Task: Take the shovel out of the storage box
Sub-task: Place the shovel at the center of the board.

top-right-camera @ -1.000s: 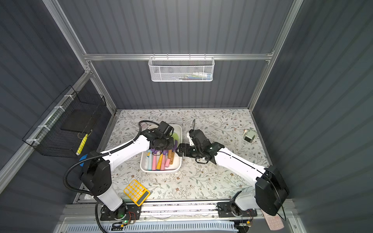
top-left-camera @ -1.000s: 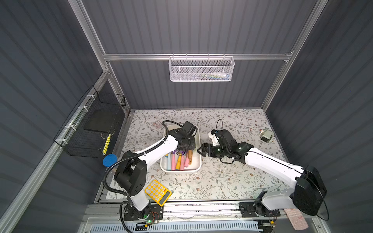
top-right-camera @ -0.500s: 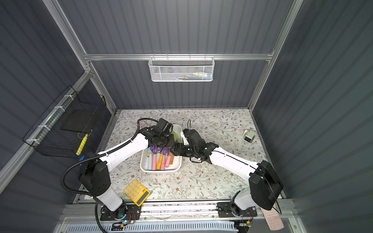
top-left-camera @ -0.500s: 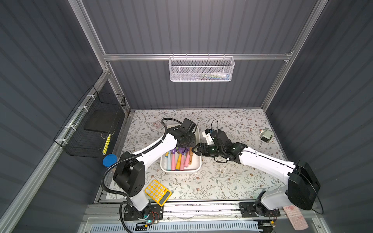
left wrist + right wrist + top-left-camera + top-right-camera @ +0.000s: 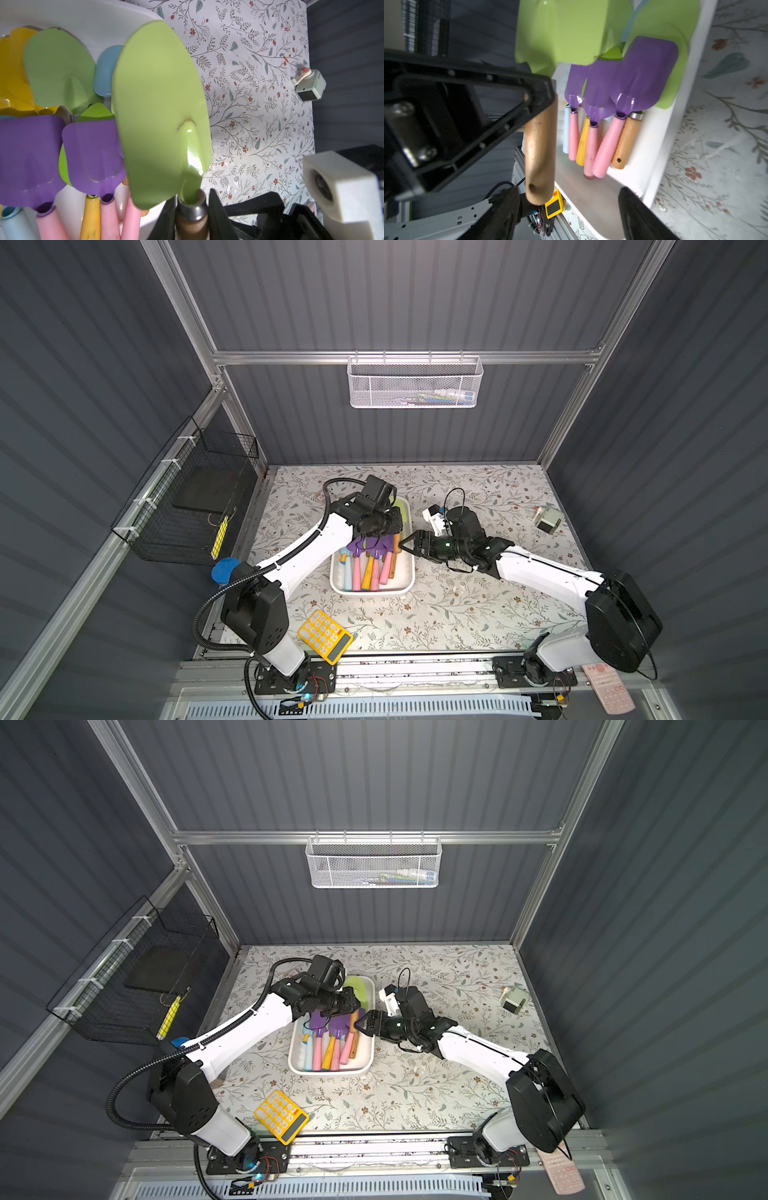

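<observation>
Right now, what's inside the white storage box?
Toy shovels: purple, green, yellow, blue blades. The left gripper, holding a green shovel, covers part of the far end; beneath the pile is hidden.

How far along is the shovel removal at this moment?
Done: the left end effector is shut on the green shovel, holding it raised above the other shovels. In hand: the open right end effector brackets its wooden handle, not yet closed. Left: the shovel hangs partly over the storage box, so it likely must clear the rim and be set down.

White arm links [image 5: 316, 547], black joints [image 5: 623, 622], ribbed black conduit [image 5: 196, 626], black right end effector [image 5: 402, 546]
</observation>
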